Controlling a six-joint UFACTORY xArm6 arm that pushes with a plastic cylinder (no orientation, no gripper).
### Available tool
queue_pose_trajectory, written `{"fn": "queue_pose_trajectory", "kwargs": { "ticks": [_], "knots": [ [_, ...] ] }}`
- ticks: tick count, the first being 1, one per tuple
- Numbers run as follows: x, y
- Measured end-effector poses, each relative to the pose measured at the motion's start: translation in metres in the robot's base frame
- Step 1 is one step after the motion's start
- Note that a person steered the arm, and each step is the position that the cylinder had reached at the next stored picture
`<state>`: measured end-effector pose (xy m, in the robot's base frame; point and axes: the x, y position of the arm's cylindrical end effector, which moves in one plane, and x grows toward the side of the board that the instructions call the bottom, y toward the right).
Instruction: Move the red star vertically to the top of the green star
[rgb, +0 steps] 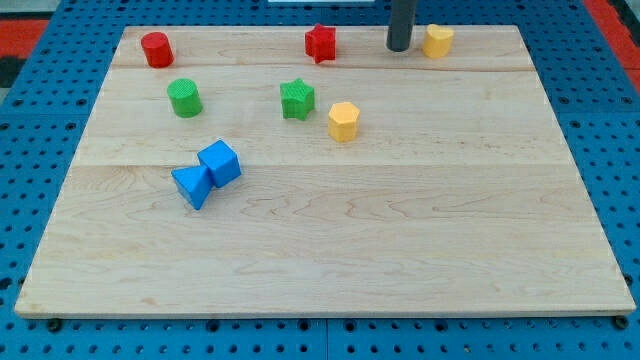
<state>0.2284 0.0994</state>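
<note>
The red star (320, 43) lies near the view's top edge of the wooden board, a little right of centre. The green star (297, 99) lies below it, slightly to its left, with a gap between them. My tip (399, 47) is the lower end of the dark rod at the view's top, to the right of the red star and apart from it. A yellow block (437, 41) sits just right of my tip.
A red cylinder (156, 49) is at the top left, a green cylinder (185, 98) below it. A yellow hexagonal block (343, 121) lies right of the green star. A blue cube (220, 163) touches a blue triangular block (192, 186) at mid left.
</note>
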Motion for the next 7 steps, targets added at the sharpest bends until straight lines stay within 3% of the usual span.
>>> {"fn": "queue_pose_trajectory", "kwargs": {
  "ticks": [3, 7],
  "knots": [
    [-0.018, -0.088],
    [0.032, -0.091]
  ]
}}
